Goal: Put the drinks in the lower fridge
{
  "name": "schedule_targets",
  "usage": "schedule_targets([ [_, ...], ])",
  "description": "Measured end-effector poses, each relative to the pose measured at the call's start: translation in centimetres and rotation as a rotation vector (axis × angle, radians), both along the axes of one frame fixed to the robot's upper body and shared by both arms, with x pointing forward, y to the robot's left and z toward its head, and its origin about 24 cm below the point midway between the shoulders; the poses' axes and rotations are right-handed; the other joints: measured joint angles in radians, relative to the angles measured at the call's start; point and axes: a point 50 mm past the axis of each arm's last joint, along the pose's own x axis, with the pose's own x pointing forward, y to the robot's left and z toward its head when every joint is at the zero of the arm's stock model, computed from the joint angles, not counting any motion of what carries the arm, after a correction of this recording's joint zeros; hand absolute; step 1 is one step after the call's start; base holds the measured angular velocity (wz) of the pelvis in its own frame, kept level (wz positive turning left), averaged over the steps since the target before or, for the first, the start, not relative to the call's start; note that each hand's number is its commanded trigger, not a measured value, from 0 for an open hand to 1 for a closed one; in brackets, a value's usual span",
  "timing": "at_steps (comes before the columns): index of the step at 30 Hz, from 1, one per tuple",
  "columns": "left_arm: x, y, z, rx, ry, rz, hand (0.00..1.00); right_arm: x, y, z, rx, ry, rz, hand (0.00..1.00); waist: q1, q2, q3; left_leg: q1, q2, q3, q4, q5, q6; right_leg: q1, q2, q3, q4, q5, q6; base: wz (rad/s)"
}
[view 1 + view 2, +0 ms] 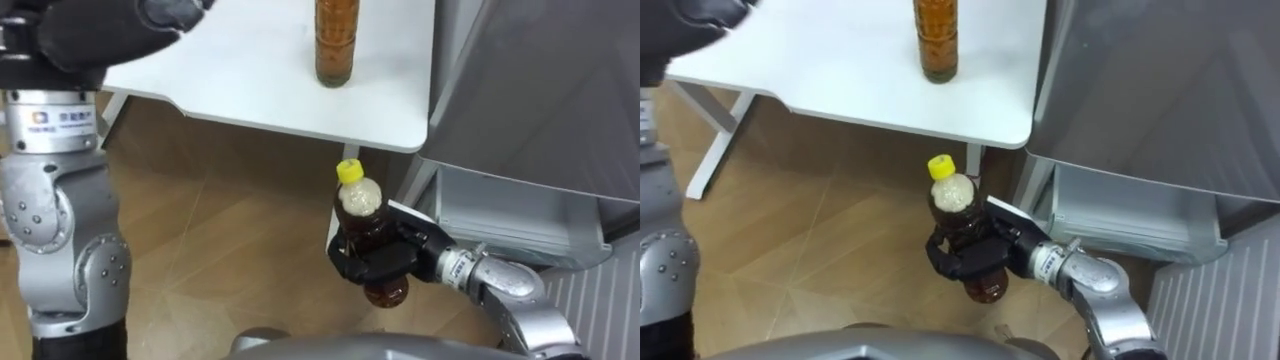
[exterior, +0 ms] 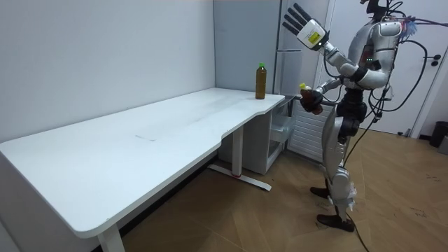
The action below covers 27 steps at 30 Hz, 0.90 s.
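The right hand (image 1: 385, 262) is clenched around a bottle (image 1: 360, 205). Its dark fingers wrap the lower body of it. The hand carries the bottle in the air above the floor (image 1: 230, 230), near the corner of the table (image 1: 230, 80) and not touching it. This bottle is of clear plastic with a round shoulder and a yellow cap (image 1: 349, 171). It holds a dark brown drink, with a pale foamy layer just under the neck. It is tilted in the grasp.

At 12 o'clock from it, a second bottle (image 1: 333, 45) stands upright on the table, near the edge. It is a tall, slim cylinder with an amber-brown drink inside, and in the room view it has a green cap (image 2: 261, 65).

The table is smooth and white, with a rounded corner and a curved front edge. At 3 o'clock from the held bottle is the fridge (image 1: 540, 90), with flat grey matte faces. In its lower part is a pale, box-shaped drawer (image 1: 500, 215), and I cannot tell what is in it. The floor looks like brown wood laid in angled planks.

The left hand (image 2: 299, 22) is lifted high above the table, with the fingers spread and grasping nothing. The robot stands at the end of the table, just beside the fridge.
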Motion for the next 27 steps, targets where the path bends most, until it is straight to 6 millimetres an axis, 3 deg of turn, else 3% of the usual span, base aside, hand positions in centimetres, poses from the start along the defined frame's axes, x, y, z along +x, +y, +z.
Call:
schedule_targets([
  [4, -0.3, 1.4, -0.4, -0.059, 0.008, 0.121, 0.00, -0.3, -0.4, -0.1, -0.004, 0.009, -0.023, 1.00, 0.011, 0.006, -0.0004, 0.001, 0.000, -0.006, 0.000, 0.000, 0.000, 0.005, -0.001, -0.008, -0.004, 0.000, 0.000, 0.05],
  [13, -1.0, 5.6, -5.2, -0.184, 0.234, 0.414, 0.00, -1.1, -1.3, -0.5, -0.037, 0.023, -0.093, 1.00, 0.030, 0.015, -0.0076, 0.003, 0.000, -0.009, -0.004, 0.001, -0.001, 0.006, -0.001, -0.010, -0.013, 0.000, 0.000, 0.00],
  [16, -1.2, 7.0, -7.7, -0.253, 0.341, 0.534, 0.00, -1.5, -1.5, -0.7, -0.059, 0.034, -0.112, 1.00, 0.043, 0.014, -0.0086, 0.010, -0.001, -0.006, -0.008, 0.001, -0.001, 0.006, 0.000, -0.005, -0.012, 0.000, 0.000, -0.03],
  [21, -2.3, 8.6, -14.1, -0.330, 0.622, 0.712, 0.00, -1.5, -1.6, -0.8, -0.088, 0.034, -0.113, 1.00, 0.044, 0.010, -0.0097, 0.017, -0.001, -0.006, -0.019, 0.002, 0.000, 0.008, 0.000, -0.007, -0.014, -0.001, 0.001, 0.00],
  [27, -4.8, 7.3, -21.2, -0.386, 0.959, 0.751, 0.00, -1.6, -1.5, -1.0, -0.090, 0.053, -0.141, 1.00, 0.039, -0.011, -0.0054, 0.018, -0.001, -0.002, -0.019, 0.001, 0.000, 0.014, 0.000, -0.006, -0.016, -0.001, 0.001, 0.00],
])
